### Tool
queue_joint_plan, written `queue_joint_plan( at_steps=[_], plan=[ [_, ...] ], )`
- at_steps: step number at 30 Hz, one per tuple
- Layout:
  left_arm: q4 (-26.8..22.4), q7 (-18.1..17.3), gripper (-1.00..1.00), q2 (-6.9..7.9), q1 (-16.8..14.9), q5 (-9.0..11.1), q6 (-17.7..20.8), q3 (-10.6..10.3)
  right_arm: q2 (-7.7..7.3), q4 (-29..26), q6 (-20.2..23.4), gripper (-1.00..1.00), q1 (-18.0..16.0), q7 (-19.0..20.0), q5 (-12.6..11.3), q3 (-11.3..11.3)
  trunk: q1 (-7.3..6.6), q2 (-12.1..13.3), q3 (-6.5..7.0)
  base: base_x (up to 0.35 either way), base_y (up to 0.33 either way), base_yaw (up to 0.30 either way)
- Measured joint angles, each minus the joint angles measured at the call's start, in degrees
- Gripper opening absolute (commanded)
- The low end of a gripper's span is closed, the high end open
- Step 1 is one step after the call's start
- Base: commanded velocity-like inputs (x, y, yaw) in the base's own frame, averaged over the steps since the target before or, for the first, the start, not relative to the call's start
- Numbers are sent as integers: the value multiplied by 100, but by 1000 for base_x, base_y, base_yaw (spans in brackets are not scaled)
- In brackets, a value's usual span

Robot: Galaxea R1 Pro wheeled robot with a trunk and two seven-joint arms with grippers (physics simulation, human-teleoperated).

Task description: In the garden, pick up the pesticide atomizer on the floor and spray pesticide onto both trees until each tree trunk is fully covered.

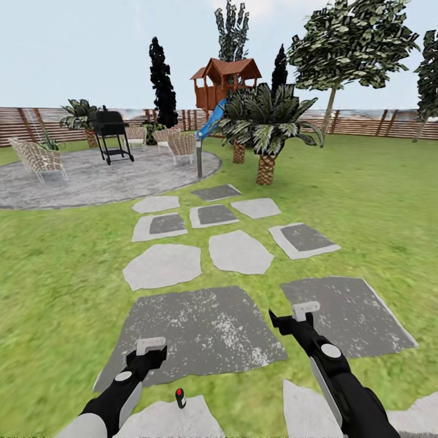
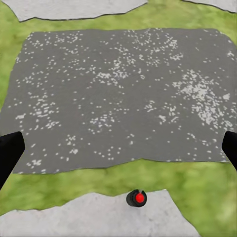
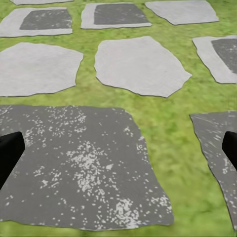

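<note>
The pesticide atomizer [image 1: 180,397] stands upright on a pale paving slab [image 1: 173,423], just beside the empty, wide-spread left end effector [image 1: 150,348].

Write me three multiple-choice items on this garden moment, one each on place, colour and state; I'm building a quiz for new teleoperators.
1. Where does the pesticide atomizer stand?
A. at the edge of a pale paving slab, between the two arms
B. on the round patio by the grill
C. in the right tool

2. What colour is the atomizer's top?
A. blue
B. red
C. yellow

3. How are the left tool and right tool?
A. both shut on the atomizer
B. left shut, right open
C. both open and holding nothing

Answers:
1. A: the head view shows it low down between the arms, at the slab's edge next to the grass.
2. B: the left wrist view looks down on a red cap.
3. C: each wrist view shows the fingers at opposite edges with only ground between them.
</note>
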Motion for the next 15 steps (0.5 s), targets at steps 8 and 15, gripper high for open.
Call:
queue_joint_plan(
  at_steps=[8, 15],
  plan=[
    [0, 0, 100, 16, 0, -7, -11, 4, 0, 7, 0, 100, 0, -1, 1, 1, 176, -321, -216, 0, 0, 0],
    [7, 3, 100, 6, 2, -27, -12, -3, 0, 8, 0, 100, 0, -1, 2, 1, 329, -602, -405, 0, 0, 0]
  ],
)
